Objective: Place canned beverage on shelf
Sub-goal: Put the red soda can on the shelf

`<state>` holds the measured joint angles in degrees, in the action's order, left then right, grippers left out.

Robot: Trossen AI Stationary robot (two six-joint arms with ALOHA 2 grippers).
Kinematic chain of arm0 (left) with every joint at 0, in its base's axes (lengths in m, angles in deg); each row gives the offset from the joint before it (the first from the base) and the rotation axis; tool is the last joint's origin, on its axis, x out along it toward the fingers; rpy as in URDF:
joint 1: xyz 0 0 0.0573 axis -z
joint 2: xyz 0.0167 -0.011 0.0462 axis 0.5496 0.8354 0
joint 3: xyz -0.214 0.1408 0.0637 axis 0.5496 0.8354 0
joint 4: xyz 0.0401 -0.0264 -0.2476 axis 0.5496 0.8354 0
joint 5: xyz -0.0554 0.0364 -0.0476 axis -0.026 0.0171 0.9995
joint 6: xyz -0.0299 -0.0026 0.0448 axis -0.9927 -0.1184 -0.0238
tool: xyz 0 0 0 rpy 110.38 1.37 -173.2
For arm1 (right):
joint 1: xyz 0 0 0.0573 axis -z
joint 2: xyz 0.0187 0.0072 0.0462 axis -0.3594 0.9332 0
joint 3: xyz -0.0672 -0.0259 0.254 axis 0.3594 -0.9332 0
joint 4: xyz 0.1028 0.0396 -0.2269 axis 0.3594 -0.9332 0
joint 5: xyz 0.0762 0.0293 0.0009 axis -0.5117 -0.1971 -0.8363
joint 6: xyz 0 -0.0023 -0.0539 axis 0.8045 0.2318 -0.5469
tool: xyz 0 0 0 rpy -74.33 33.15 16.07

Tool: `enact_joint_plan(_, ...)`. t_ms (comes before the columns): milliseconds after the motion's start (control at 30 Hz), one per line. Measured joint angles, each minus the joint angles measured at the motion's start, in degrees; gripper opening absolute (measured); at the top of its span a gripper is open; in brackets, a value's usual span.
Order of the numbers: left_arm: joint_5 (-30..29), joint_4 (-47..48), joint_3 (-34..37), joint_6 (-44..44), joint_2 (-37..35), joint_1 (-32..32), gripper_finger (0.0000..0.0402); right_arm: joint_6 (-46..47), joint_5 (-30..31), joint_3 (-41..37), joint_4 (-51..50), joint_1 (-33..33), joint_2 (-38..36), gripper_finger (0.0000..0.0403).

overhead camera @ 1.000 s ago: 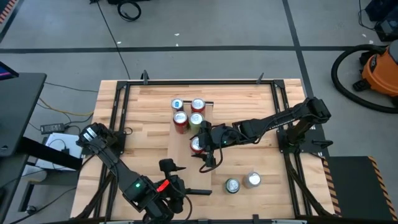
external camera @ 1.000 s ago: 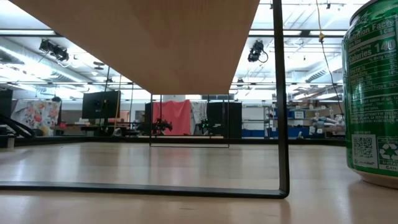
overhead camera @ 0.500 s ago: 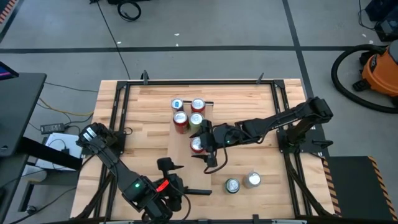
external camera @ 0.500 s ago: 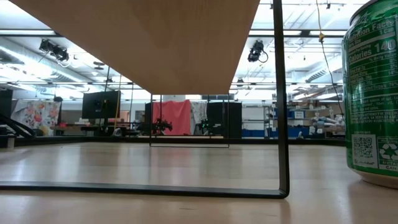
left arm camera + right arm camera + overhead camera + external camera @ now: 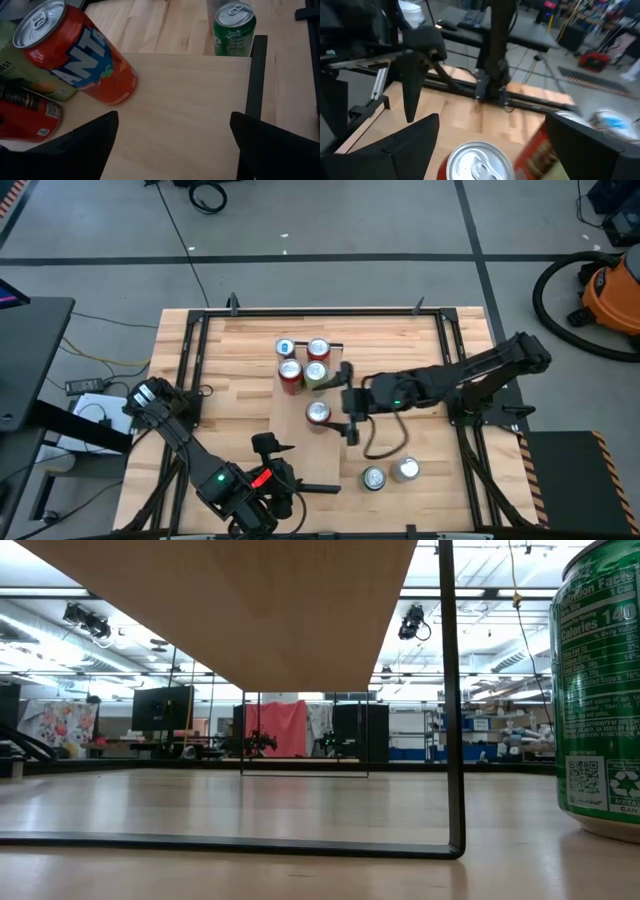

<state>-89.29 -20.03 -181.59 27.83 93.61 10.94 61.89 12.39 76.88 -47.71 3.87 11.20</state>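
The shelf (image 5: 300,435) is a light wood plank on dark legs; the low view shows its underside (image 5: 250,610). An orange soda can (image 5: 318,413) stands upright on it, also seen in the left wrist view (image 5: 80,55) and the right wrist view (image 5: 480,160). Several more cans (image 5: 302,361) stand at the shelf's far end. My right gripper (image 5: 347,400) is open just right of the orange can, with its fingers apart from it. My left gripper (image 5: 298,467) is open and empty over the shelf's near end.
Two cans (image 5: 390,474) stand on the slatted tabletop near the front right. One is green (image 5: 234,27), beyond the shelf's dark end trim (image 5: 255,75), and looms at the right of the low view (image 5: 600,690). A black frame (image 5: 455,360) borders the table.
My right gripper has drawn back from the orange can toward the table's right edge. The can, which was between the fingers, now stands alone on the shelf where it was. My left arm has kept still.
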Motion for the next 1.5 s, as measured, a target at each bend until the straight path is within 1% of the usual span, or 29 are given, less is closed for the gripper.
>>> enact_joint_plan(67,0.02,0.03,0.00,-0.75,0.00,-0.27,0.0395,-0.90,2.18,0.02,-2.94,-1.75,-2.48,0.0374)
enact_joint_plan(167,0.00,0.11,0.00,-1.92,0.00,-0.84,0.0395,0.39,4.30,0.04,-11.01,-4.29,-5.96,0.0374)
enact_joint_plan(267,-0.01,0.29,0.00,-2.46,0.00,-1.41,0.0395,6.42,4.76,-1.32,-18.00,-6.02,-8.47,0.0373)
enact_joint_plan(367,0.00,0.48,0.00,-2.53,0.00,-1.97,0.0395,11.09,5.03,-5.61,-19.96,-7.49,-9.96,0.0373)
enact_joint_plan(467,-0.03,0.14,0.41,-2.46,0.00,-2.57,0.0395,13.18,4.95,-11.75,-16.45,-8.73,-10.58,0.0373)
enact_joint_plan(633,0.01,-3.60,6.25,-1.58,0.07,-3.66,0.0395,13.72,4.98,-19.99,-6.58,-9.74,-10.48,0.0373)
enact_joint_plan(700,-0.21,-4.81,7.96,-1.90,0.06,-4.17,0.0395,13.23,4.69,-22.06,-2.88,-9.74,-10.37,0.0373)
enact_joint_plan(833,-0.19,-4.83,8.35,-1.93,-0.81,-4.69,0.0395,13.03,2.50,-24.43,3.38,-8.86,-10.38,0.0373)
enact_joint_plan(933,-2.12,-5.08,8.33,-1.24,-2.18,-4.64,0.0395,12.50,0.25,-26.95,9.88,-7.95,-10.38,0.0373)
enact_joint_plan(1033,-4.07,-4.97,8.31,-1.17,-2.95,-4.64,0.0393,11.19,0.01,-29.01,15.10,-7.69,-10.38,0.0373)
enact_joint_plan(1100,-4.56,-4.96,8.31,-1.17,-3.39,-4.64,0.0381,10.88,-0.27,-30.02,16.81,-7.40,-10.38,0.0373)
enact_joint_plan(1167,-5.18,-4.44,8.31,-1.19,-3.52,-4.65,0.0358,10.76,-1.05,-30.68,17.59,-6.95,-10.38,0.0373)
enact_joint_plan(1267,-7.17,-1.43,8.43,-2.81,-3.48,-4.94,0.0314,9.92,-2.43,-30.81,17.88,-5.90,-9.91,0.0373)
enact_joint_plan(1367,-8.71,-1.51,9.78,-4.01,-3.48,-5.85,0.0268,9.50,-4.34,-30.93,19.93,-4.76,-8.79,0.0373)
enact_joint_plan(1500,-9.38,-3.06,11.82,-4.47,-3.48,-7.07,0.0217,9.23,-4.76,-30.86,23.04,-3.42,-6.78,0.0373)
